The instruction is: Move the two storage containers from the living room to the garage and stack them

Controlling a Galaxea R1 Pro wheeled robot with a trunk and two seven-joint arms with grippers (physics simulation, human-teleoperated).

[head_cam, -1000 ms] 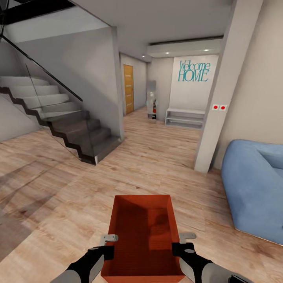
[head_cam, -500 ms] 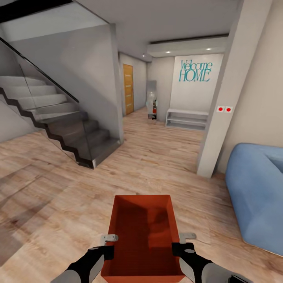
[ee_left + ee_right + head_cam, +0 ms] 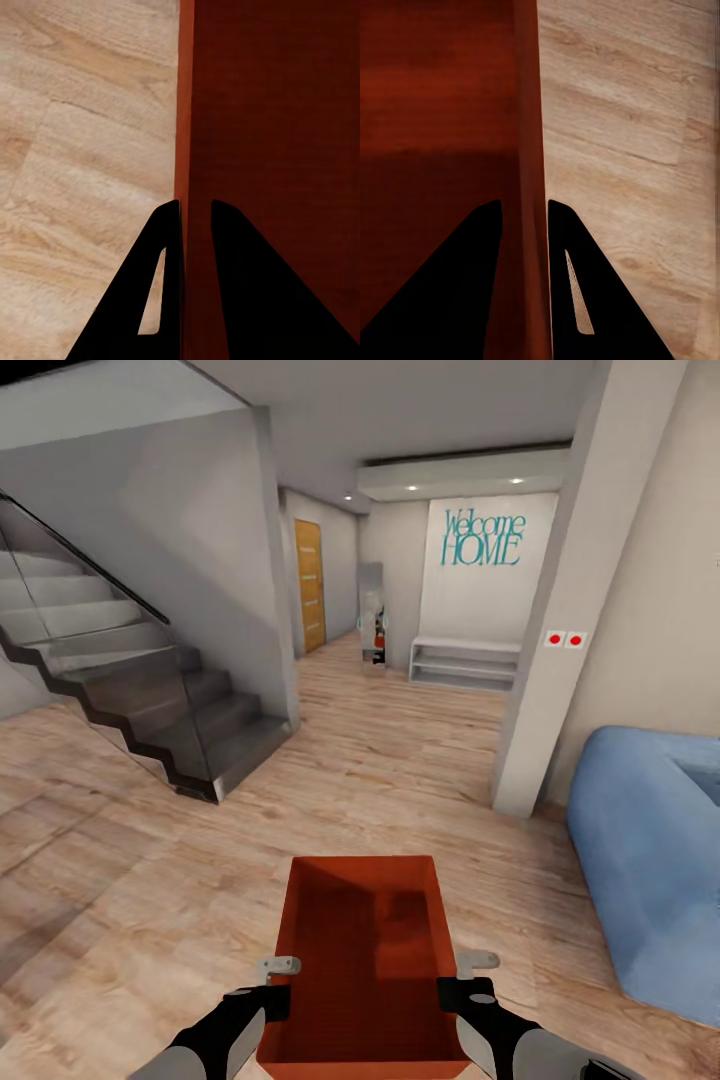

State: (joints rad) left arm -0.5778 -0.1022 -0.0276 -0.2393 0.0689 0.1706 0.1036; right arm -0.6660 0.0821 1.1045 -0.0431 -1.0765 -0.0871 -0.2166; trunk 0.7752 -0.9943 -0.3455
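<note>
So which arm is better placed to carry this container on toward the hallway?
Neither alone: the left pincer clamps the storage container's left wall and the right pincer its right wall, symmetrically, so judging by that, carry on with both.

The storage container (image 3: 362, 960) is plain red-orange (darker inside, where shadow falls). Light wood-plank floor (image 3: 400, 780) shows streaky tan grain. The sofa (image 3: 650, 850) is soft blue. Teal lettering (image 3: 483, 538) marks a white wall, a door (image 3: 309, 586) is orange, and the stairs (image 3: 150, 700) are dark grey.
</note>
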